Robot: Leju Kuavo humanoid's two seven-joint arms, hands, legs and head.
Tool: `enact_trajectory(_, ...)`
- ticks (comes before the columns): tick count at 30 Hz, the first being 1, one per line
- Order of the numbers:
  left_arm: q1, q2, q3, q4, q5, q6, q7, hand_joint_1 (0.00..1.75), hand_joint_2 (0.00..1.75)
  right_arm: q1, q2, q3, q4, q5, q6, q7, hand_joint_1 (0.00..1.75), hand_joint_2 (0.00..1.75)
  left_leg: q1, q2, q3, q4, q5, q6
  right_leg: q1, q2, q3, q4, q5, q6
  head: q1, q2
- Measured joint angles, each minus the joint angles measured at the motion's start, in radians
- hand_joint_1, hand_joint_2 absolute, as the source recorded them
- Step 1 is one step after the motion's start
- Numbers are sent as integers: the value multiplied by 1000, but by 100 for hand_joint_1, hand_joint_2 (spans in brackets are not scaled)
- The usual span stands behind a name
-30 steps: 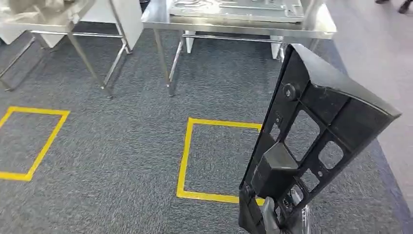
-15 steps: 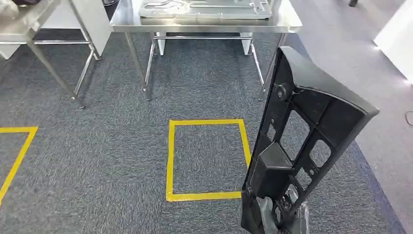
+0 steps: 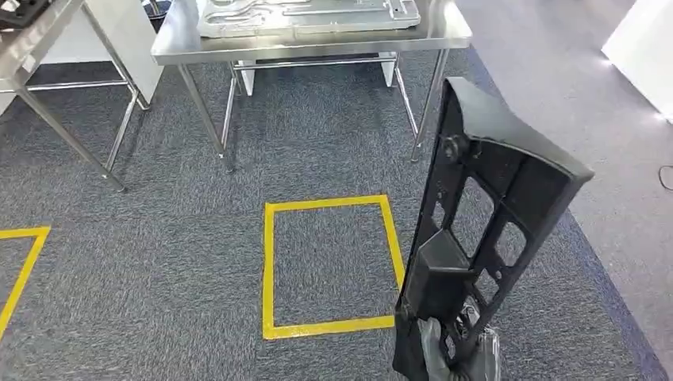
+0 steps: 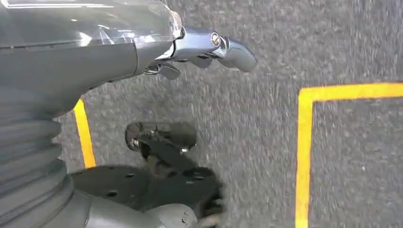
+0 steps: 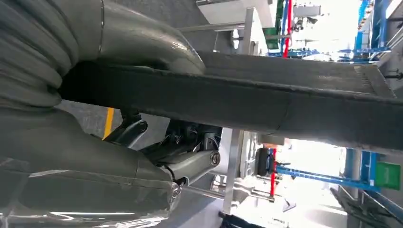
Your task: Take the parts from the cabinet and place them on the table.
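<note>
A long black plastic part (image 3: 484, 214) with several cut-outs stands tilted upright at the lower right of the head view. My right hand (image 3: 452, 353) grips its lower end. In the right wrist view the part (image 5: 285, 102) runs across the picture as a dark bar, with my right hand (image 5: 142, 156) wrapped around it. A steel table (image 3: 174, 44) stands ahead, carrying a flat grey metal panel (image 3: 301, 12). My left hand (image 4: 209, 45) hangs over the carpet with nothing in it, fingers apart.
A yellow taped square (image 3: 268, 266) marks the grey carpet in front of the table. A second steel table (image 3: 36, 44) stands at the far left, beside another yellow line (image 3: 20, 274). A white object (image 3: 647, 48) sits at the right edge, on smooth grey floor.
The whole picture has shifted as the camera moved: the table and taped square now lie further left and nearer. The black part stays in my right hand.
</note>
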Motion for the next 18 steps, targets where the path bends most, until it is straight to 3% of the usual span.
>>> enact_trajectory(1, 2, 0, 1, 0, 0, 0, 0, 0, 175, 1, 0, 1, 2, 0, 0, 1, 175, 175, 0, 0, -12, -7, 30, 2, 2, 3, 12, 0, -9, 0, 2, 0)
enact_trajectory(2, 3, 0, 3, 0, 0, 0, 1, 0, 175, 0, -1, 2, 3, 0, -2, 2, 175, 175, 0, 0, -3, -60, 85, 6, 3, 7, 28, 0, -20, 1, 0, 0)
enact_trajectory(4, 3, 1, 5, 0, 0, 0, 3, 0, 175, 0, -1, 4, 3, 0, -6, 5, 175, 175, -5, -1, 50, -235, 212, 20, 5, 11, 62, 0, -45, 6, 0, 0)
enact_trajectory(6, 4, 5, 8, -1, -2, -2, 4, 0, 175, -3, -3, 8, 5, 0, -13, 10, 175, 175, -16, -4, 78, -271, 188, 32, 7, 17, 67, 1, -61, 21, 3, 0)
enact_trajectory(8, 2, 5, 9, -3, -5, -2, 6, 0, 175, -2, -4, 13, 7, -2, -24, 21, 175, 175, -21, -5, 81, -284, 175, 44, 2, 13, 75, -1, -56, 34, 4, 0)
enact_trajectory(11, 4, 4, 11, -6, -9, -2, 8, 0, 175, -2, -6, 15, 8, -2, -33, 27, 175, 175, -9, -8, 126, -318, 170, 57, 0, 9, 65, 50, -51, 51, 9, 0)
enact_trajectory(12, 4, 4, 12, -7, -9, -2, 8, 0, 175, -4, -7, 15, 8, -2, -36, 28, 175, 175, -8, -7, 136, -324, 166, 63, -2, 8, 26, 110, -69, 56, 11, 0)
enact_trajectory(14, 2, 4, 13, -8, -10, -2, 9, 0, 175, -5, -7, 15, 11, -7, -45, 43, 175, 175, -8, -8, 147, -325, 153, 63, -8, 7, -77, 243, -130, 71, 10, 0)
enact_trajectory(15, 3, 4, 13, -8, -13, -2, 10, 0, 175, -4, -7, 15, 14, 1, -63, 64, 175, 175, -8, -8, 158, -325, 144, 62, -11, 6, -122, 286, -151, 73, 10, 0)
enact_trajectory(16, 4, 4, 15, -8, -18, -2, 12, 0, 175, -5, -7, 15, 17, 22, -91, 95, 175, 175, -7, -9, 171, -325, 134, 58, -13, 5, -145, 287, -141, 71, 10, 0)
enact_trajectory(18, 8, 4, 20, -8, -23, -2, 14, 0, 175, -5, -7, 14, 23, 44, -115, 121, 175, 175, -4, -10, 204, -325, 112, 52, -17, 2, -137, 192, -55, 71, 10, 0)
